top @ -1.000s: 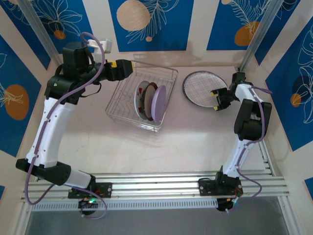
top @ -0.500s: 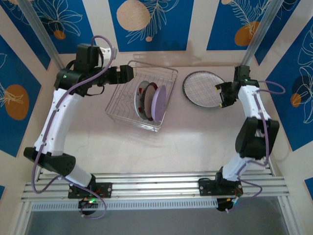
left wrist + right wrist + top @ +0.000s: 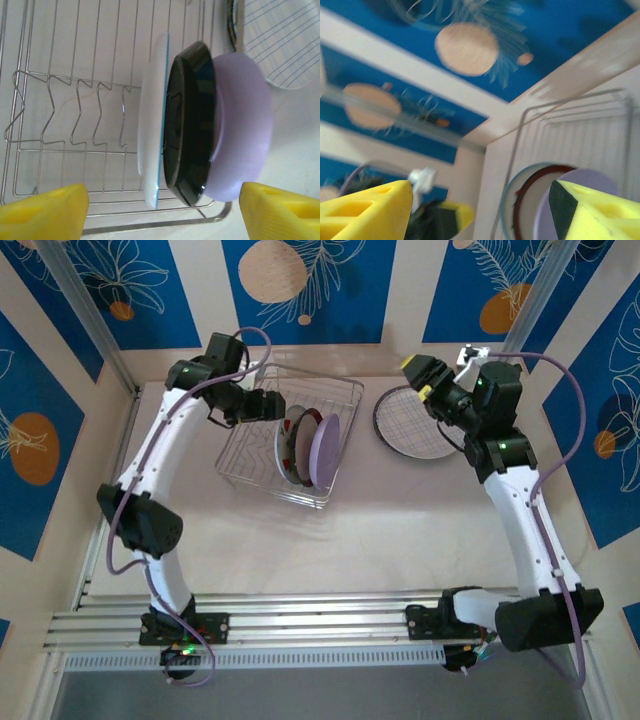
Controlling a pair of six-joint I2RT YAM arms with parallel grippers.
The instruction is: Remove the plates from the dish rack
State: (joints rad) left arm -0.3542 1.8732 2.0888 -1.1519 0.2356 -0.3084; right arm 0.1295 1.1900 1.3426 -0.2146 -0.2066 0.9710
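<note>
A: Where are the plates [image 3: 305,445]?
B: On edge in the dish rack [image 3: 248,455], white, dark-rimmed and lilac. The grid-lined plate [image 3: 412,425] lies flat on the table to the right.
A: Grippers?
B: The left gripper [image 3: 162,215] gapes empty at the stack's edge. The right gripper [image 3: 420,378] hovers spread and empty over the grid-lined plate.
A: Advice?
B: I'd straddle just 1 rim, the lilac plate [image 3: 242,130], close squarely and lift straight up.

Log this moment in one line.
left gripper: open, at dish rack | right gripper: open, near grid plate | in rack: three plates on edge | grid plate: flat on table
</note>
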